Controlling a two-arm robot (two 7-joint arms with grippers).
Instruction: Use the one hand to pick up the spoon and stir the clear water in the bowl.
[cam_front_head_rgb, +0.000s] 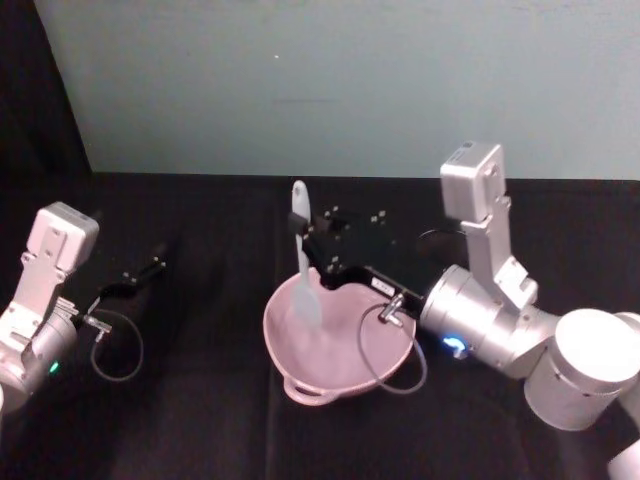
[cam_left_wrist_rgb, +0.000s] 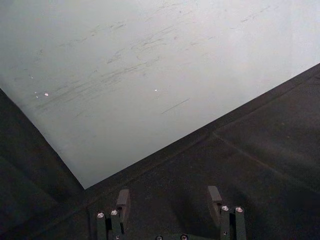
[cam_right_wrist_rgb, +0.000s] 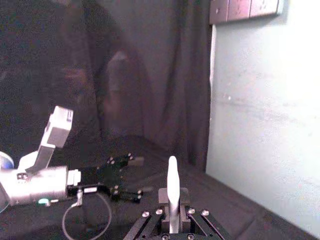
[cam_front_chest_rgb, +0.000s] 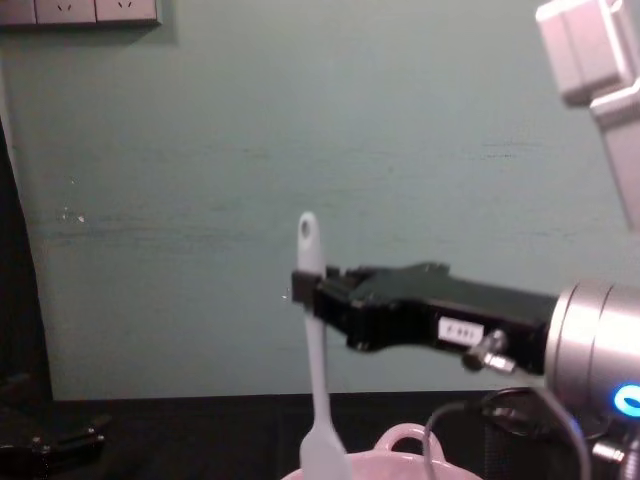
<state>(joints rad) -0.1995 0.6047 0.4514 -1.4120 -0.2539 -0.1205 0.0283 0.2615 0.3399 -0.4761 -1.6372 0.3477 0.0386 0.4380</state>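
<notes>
Right hand holding a white spoon upright with its blade dipped into a pink bowl.

The right hand (cam_front_head_rgb: 318, 248) reached in from the robot's right and pinched the spoon (cam_front_head_rgb: 303, 262) high on its handle, near the end with the hole; the handle stood nearly upright, leaning slightly, so the flat blade hung down inside the pale pink bowl (cam_front_head_rgb: 300, 375), a hold that seemed suited to stirring; whether the blade touched the bottom could not be told, and no water was discernible; the bowl sat on the black desk (cam_front_head_rgb: 180, 420) with its loop handle toward the robot; the left hand (cam_front_head_rgb: 140, 274) was parked well apart on the left, just above the desk, its fingers (cam_left_wrist_rgb: 122, 200) spread and holding nothing.
</notes>
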